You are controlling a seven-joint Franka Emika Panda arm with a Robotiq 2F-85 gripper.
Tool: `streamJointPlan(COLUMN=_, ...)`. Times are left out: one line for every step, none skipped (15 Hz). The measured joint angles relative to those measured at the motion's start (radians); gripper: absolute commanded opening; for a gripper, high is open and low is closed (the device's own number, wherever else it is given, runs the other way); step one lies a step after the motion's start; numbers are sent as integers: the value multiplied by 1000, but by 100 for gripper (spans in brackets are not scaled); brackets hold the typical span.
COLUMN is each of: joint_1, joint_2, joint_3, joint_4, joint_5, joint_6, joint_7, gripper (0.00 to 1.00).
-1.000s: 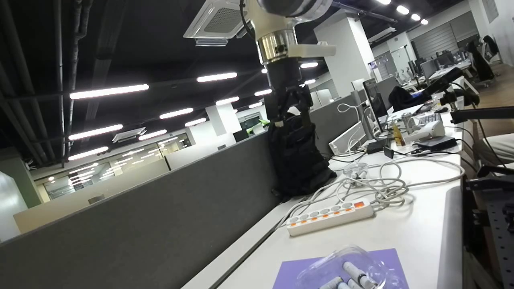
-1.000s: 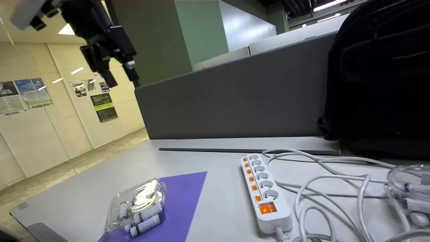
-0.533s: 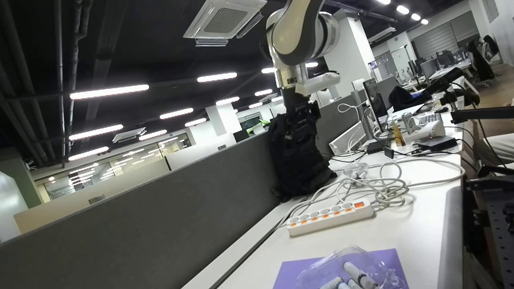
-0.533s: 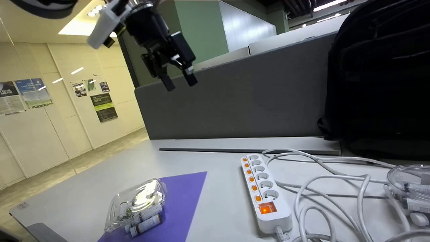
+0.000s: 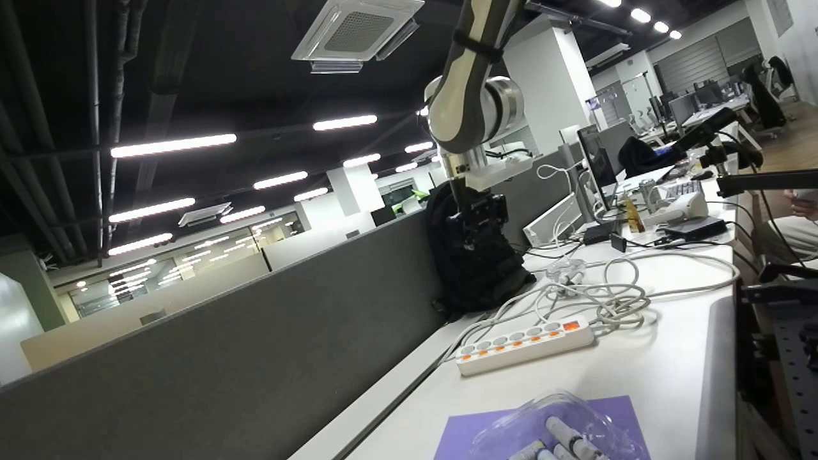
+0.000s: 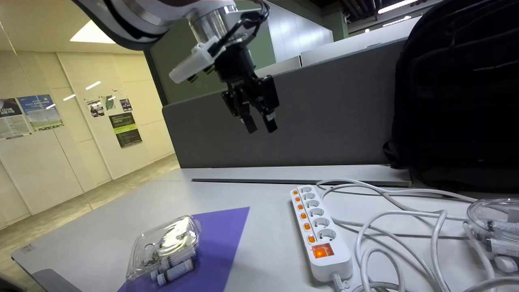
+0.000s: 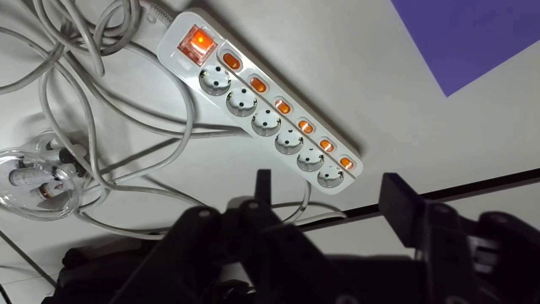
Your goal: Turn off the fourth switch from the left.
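A white power strip lies on the desk and also shows in both exterior views. It has a row of several small orange switches beside round sockets. A larger orange main switch glows at the cable end. No plugs are in the sockets. My gripper is open and empty, with a wide gap between its fingers. In an exterior view the gripper hangs in the air above and behind the strip's far end, touching nothing. In the wrist view no switch is hidden.
Loose grey cables lie beside the strip. A purple sheet bears a clear plastic box with markers. A second clear container stands among the cables. A black backpack leans on the grey partition. A person's hand shows.
The arm and open gripper have moved towards the power strip and lower, rightward and then down in an exterior view. A person's hand has appeared. The strip and other desk objects have not moved.
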Motion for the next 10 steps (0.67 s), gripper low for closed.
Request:
streamJointPlan(joint_1=3, joint_2=33, joint_3=-8, joint_4=27, joint_5=1, joint_6=0, joint_7=1, gripper=31)
streamJointPlan(joint_1=6, joint_2=63, joint_3=-16, joint_4=52, joint_5=2, joint_6=0, joint_7=1, gripper=25)
streamJointPlan(joint_1=10, joint_2=92, joint_3=-24, joint_4=76, joint_5=2, joint_6=0, joint_7=1, gripper=17)
streamJointPlan(joint_1=14, joint_2=121, joint_3=-31, joint_4=99, joint_5=3, joint_6=0, joint_7=1, gripper=11)
streamJointPlan(joint_1=19, joint_2=148, joint_3=-39, joint_4=120, joint_5=3, joint_6=0, joint_7=4, gripper=5)
streamJointPlan(joint_1=23, joint_2=176, joint_3=-46, joint_4=140, joint_5=4, joint_6=0, joint_7=6, gripper=1)
streamJointPlan(joint_1=28, joint_2=204, joint_3=-51, joint_4=160, joint_5=6, joint_6=0, joint_7=8, gripper=0)
streamJointPlan(joint_1=33, joint_2=233, joint_3=-55, joint_4=180, joint_5=9, joint_6=0, joint_7=8, gripper=0)
streamJointPlan(joint_1=39, joint_2=260, joint_3=-58, joint_4=200, joint_5=14, joint_6=0, joint_7=8, gripper=0)
streamJointPlan(joint_1=46, joint_2=287, joint_3=-60, joint_4=218, joint_5=20, joint_6=0, joint_7=9, gripper=0)
